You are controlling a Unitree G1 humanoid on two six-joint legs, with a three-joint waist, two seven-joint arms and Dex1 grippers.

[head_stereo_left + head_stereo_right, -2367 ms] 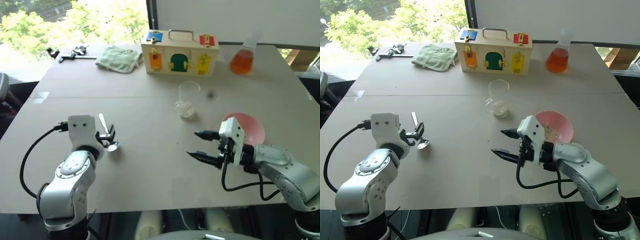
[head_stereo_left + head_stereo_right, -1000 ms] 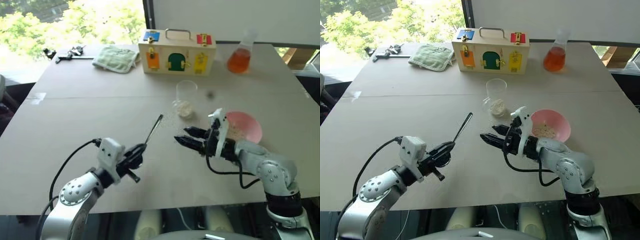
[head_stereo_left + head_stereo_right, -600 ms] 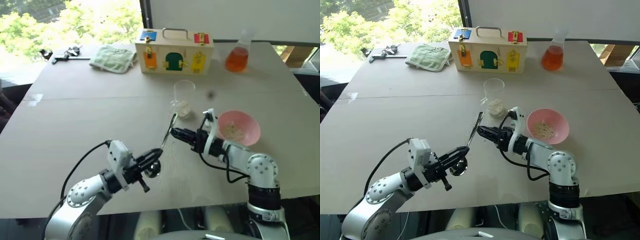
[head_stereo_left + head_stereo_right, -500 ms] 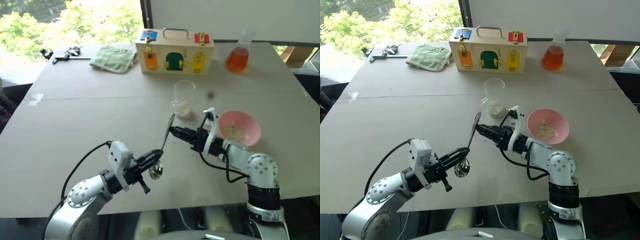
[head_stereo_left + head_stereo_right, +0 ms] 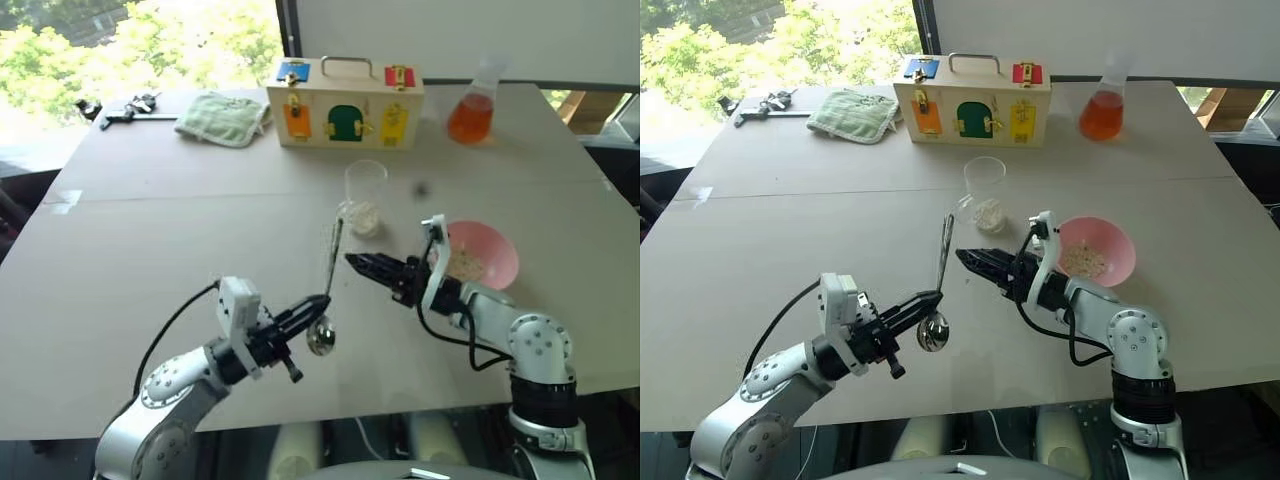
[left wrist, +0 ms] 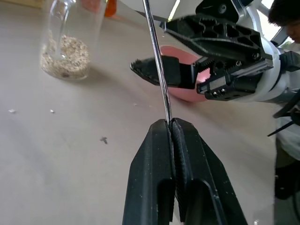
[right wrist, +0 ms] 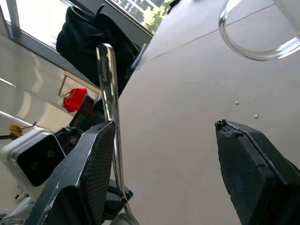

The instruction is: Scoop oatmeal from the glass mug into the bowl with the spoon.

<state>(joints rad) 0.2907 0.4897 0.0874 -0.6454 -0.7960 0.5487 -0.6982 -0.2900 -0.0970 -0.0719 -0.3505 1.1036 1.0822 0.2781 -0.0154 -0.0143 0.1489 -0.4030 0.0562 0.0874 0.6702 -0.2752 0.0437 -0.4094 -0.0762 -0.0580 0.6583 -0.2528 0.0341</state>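
Note:
My left gripper is shut on the lower handle of the silver spoon, just above its oval bowl. The spoon stands nearly upright over the table, bowl end down. My right gripper is open and points at the spoon's handle from the right. In the right wrist view the handle rises beside one finger. The glass mug stands just behind, with oatmeal at its bottom. The pink bowl lies to the right behind my right wrist, with some oatmeal in it.
A wooden box with coloured latches stands at the back middle. A flask of orange liquid is to its right, a green cloth to its left, and small tools at the far left corner. The table's front edge runs below both arms.
My left gripper has rolled, bringing the spoon from a lean to nearly upright, and shifted well to the right. My right gripper stays open beside the handle.

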